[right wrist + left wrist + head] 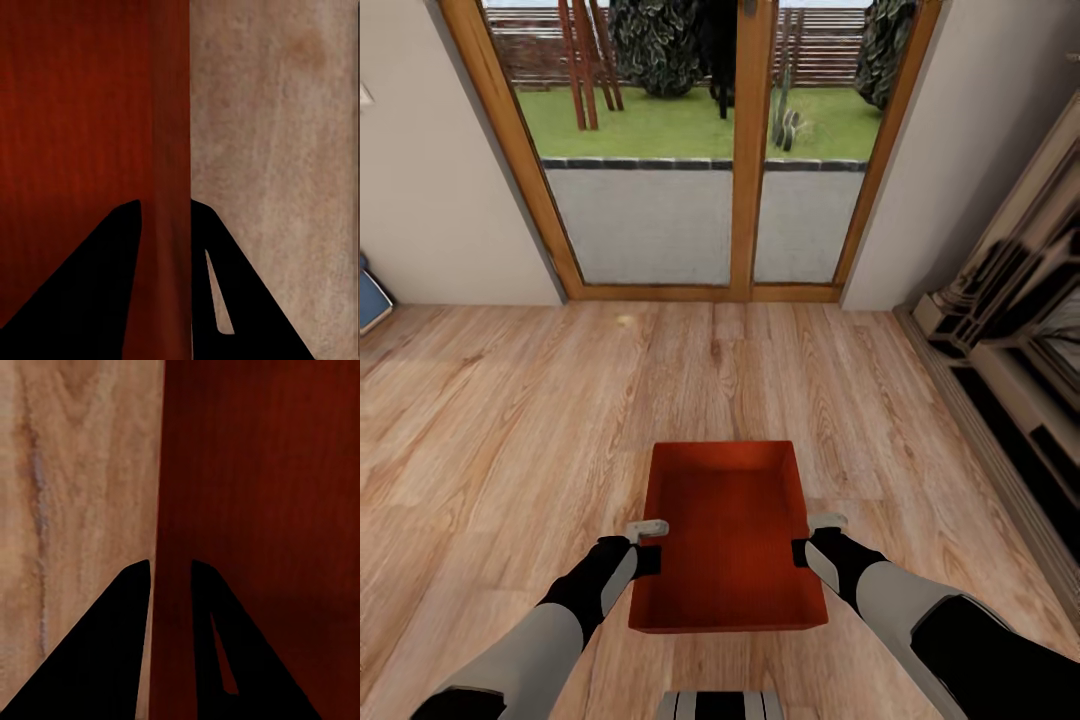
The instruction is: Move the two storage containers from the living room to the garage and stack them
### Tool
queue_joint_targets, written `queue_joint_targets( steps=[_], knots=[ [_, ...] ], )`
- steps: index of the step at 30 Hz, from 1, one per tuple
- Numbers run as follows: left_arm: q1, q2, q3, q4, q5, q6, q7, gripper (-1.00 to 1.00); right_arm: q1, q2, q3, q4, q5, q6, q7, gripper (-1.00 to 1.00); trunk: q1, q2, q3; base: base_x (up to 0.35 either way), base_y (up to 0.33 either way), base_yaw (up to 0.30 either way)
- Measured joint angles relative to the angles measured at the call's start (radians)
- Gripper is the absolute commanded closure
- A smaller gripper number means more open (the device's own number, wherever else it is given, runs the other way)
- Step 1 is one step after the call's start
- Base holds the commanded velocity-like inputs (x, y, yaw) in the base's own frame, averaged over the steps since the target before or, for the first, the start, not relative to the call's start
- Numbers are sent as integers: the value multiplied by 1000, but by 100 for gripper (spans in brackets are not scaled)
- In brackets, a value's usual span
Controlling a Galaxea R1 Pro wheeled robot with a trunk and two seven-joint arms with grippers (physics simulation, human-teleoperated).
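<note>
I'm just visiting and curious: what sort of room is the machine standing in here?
Most likely a home living room: light wood plank floor, a wood-framed glass door looking onto a garden lawn, and a tan cabinet along one wall.

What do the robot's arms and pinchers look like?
Each arm is pale grey with a black wrist section. The left gripper and right gripper end in short black fingers in the head view. In the wrist views the fingers look like black pointed wedges. No cables or markings show.
</note>
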Motion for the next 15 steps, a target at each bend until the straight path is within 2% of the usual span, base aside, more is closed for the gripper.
queue_joint_targets(
  steps=[15],
  knots=[
    [0,1,0,0,3,0,0,100,-1,0,-3,-1,6,2,0,100,-58,105,47,0,0,0]
  ],
)
